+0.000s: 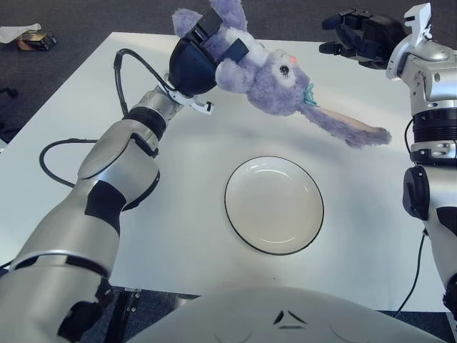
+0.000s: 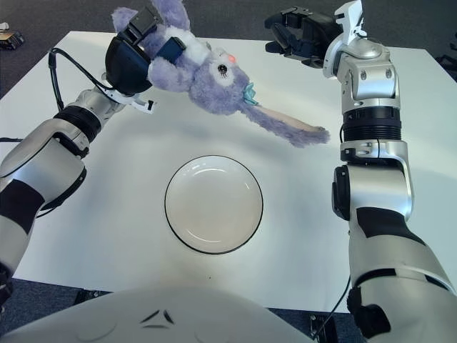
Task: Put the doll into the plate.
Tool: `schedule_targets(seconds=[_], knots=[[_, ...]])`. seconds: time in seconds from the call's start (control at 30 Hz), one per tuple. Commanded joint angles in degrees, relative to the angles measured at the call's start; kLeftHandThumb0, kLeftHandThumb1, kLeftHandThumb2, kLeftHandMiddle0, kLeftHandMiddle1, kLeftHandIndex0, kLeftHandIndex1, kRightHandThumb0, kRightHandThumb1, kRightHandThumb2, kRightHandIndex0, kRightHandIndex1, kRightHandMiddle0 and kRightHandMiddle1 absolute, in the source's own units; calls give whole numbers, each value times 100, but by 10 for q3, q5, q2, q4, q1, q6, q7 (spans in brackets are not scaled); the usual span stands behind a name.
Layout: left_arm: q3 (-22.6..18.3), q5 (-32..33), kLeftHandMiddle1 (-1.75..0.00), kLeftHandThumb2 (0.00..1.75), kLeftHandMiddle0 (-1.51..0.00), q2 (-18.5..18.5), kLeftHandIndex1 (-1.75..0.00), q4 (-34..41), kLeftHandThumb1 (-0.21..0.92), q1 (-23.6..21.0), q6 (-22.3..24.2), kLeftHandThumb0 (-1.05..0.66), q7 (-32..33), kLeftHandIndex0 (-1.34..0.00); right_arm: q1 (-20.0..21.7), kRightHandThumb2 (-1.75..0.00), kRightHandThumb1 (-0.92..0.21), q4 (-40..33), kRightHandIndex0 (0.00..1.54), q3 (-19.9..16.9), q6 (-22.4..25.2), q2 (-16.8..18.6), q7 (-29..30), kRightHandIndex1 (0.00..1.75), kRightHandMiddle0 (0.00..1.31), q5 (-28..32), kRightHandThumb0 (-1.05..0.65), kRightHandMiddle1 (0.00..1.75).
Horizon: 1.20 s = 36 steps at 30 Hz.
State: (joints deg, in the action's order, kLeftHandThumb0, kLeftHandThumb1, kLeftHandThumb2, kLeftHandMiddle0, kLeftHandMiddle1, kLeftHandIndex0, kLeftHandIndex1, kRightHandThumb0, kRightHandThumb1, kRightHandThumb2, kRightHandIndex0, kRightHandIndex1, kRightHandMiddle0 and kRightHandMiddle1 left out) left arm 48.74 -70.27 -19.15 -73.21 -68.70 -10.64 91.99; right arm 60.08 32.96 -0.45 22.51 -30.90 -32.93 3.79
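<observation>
A purple plush rabbit doll [image 1: 268,71] hangs in the air above the back of the white table [image 1: 86,121], head down to the right, one long ear [image 1: 350,128] trailing toward the right. My left hand [image 1: 207,43] is shut on the doll's body at the upper left. The white plate with a dark rim [image 1: 273,205] lies flat and bare at the table's middle, below and in front of the doll. My right hand [image 1: 353,39] hovers at the upper right beyond the doll, fingers relaxed and holding nothing.
A black cable [image 1: 53,153] loops over the table's left part beside my left arm. Small objects [image 1: 28,39] lie on the dark floor at the far left. My own torso [image 1: 285,314] fills the bottom edge.
</observation>
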Motion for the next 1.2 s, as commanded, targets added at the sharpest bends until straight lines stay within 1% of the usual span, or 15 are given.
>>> schedule_targets(seconds=[0.0, 0.07, 0.17, 0.2, 0.3, 0.37, 0.47, 0.67, 0.8, 0.93, 1.0, 1.03, 1.07, 1.1, 1.17], knots=[[6, -2, -175, 132, -136, -1, -175, -3, 31, -19, -1, -48, 5, -62, 23, -63, -72, 16, 14, 10, -12, -5, -3, 54, 0, -15, -69, 96], [8, -2, -175, 133, -136, -1, -175, -4, 30, -19, -1, -48, 5, -62, 28, -60, -74, 26, 14, 16, -14, -5, -8, 53, 0, -22, -70, 90], [12, -1, -175, 133, -136, 1, -175, -9, 30, -21, -3, -48, 5, -63, 22, -52, -80, 35, 18, 26, -12, 4, -29, 49, 0, -20, -74, 79], [13, 0, -175, 133, -136, 1, -175, -10, 30, -22, -4, -48, 5, -63, 20, -51, -81, 36, 20, 29, -10, 6, -38, 49, 0, -18, -74, 80], [16, 2, -175, 134, -136, 2, -175, -11, 30, -23, -5, -49, 5, -63, 21, -47, -85, 43, 22, 38, -3, 6, -68, 46, 0, -15, -75, 74], [16, 2, -175, 134, -136, 4, -175, -11, 30, -23, -5, -49, 5, -63, 25, -46, -86, 49, 24, 43, 1, 3, -90, 47, 0, -14, -75, 75], [17, 2, -175, 134, -136, 6, -175, -11, 30, -23, -2, -49, 5, -63, 28, -43, -90, 54, 26, 51, 4, 1, -114, 58, 0, -16, -77, 74], [19, 3, -175, 134, -136, 10, -175, -17, 29, -26, 3, -49, 5, -63, 40, -43, -92, 70, 23, 70, 11, 0, -161, 63, 0, -22, -79, 59], [20, 6, -175, 134, -137, 15, -175, -21, 29, -28, 4, -49, 1, -63, 43, -45, -92, 72, 19, 84, 12, 6, -188, 55, 0, -26, -78, 50], [18, 10, -175, 133, -139, 19, -175, -24, 30, -30, 6, -49, -14, -63, 35, -47, -92, 52, 17, 102, -2, 2, -203, 50, 0, -42, -79, 43], [16, 13, -175, 132, -139, 21, -175, -25, 31, -29, 11, -49, -26, -62, 14, -49, -92, 16, 16, 114, -16, -2, -201, 48, 0, -53, -81, 40], [13, 15, -175, 132, -139, 23, -175, -26, 31, -29, 16, -48, -35, -62, -14, -50, -92, -46, 16, 124, -24, -6, -184, 48, 0, -70, -81, 40], [12, 17, -175, 131, -139, 24, -175, -26, 32, -29, 20, -48, -41, -61, -35, -52, -92, -91, 15, 131, -28, -9, -172, 47, 0, -83, -85, 38], [10, 19, -175, 130, -138, 25, -175, -27, 33, -28, 25, -48, -49, -60, -65, -53, -92, -146, 14, 140, -56, -17, -139, 47, 0, -114, -87, 37], [8, 21, -175, 128, -138, 28, -175, -27, 34, -28, 30, -48, -61, -59, -99, -56, -92, -202, 13, 149, -101, -28, -91, 47, 0, -160, -93, 39]])
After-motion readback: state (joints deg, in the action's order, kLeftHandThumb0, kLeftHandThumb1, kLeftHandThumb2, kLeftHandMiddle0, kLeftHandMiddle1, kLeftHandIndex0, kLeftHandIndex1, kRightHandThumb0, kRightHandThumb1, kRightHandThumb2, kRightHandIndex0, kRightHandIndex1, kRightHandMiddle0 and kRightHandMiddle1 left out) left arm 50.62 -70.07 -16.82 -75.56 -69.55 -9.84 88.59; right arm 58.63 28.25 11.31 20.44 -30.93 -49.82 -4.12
